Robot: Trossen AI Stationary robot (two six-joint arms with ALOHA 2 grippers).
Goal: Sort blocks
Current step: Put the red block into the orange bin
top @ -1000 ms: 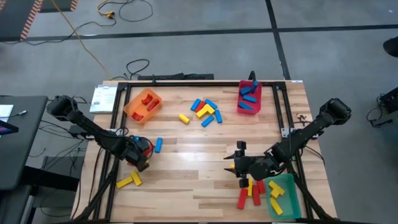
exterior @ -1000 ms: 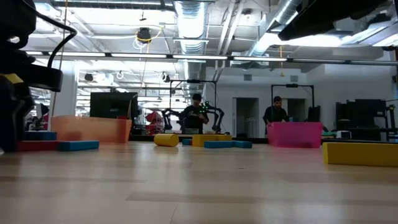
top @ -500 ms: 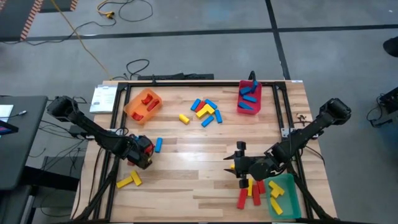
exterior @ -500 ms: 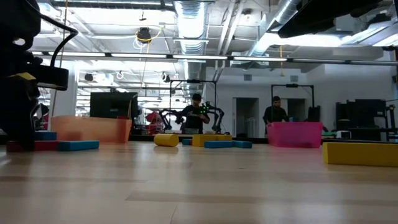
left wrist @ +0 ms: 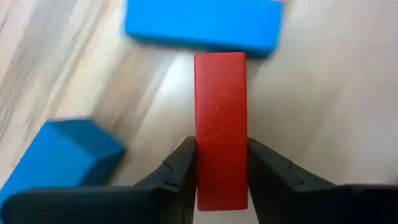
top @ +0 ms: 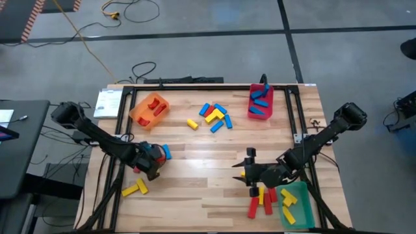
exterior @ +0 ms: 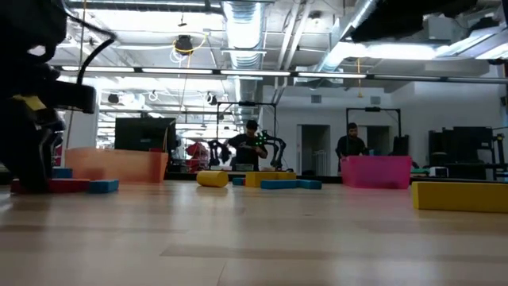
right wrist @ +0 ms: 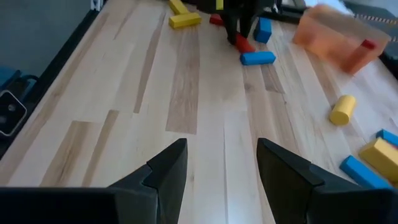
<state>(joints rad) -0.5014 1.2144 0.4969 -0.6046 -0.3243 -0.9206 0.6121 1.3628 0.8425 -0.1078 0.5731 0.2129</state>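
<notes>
The left gripper [left wrist: 221, 180] jaws clamp a red block [left wrist: 220, 127] (blue blocks [left wrist: 202, 25] beside it); the right gripper [right wrist: 221, 171] jaws gape.

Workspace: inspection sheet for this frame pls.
Surface: wooden table, black frame rails.
Job's things: red block between left gripper's fingers, blue blocks beside it; loose blocks mid-table; orange bin, red bin, green bin hold blocks.
Clutter: white sheet.
Grippers: left gripper shut on red block; right gripper open, empty.
Cables: yellow cable on floor.
Surroundings: two people far behind.
</notes>
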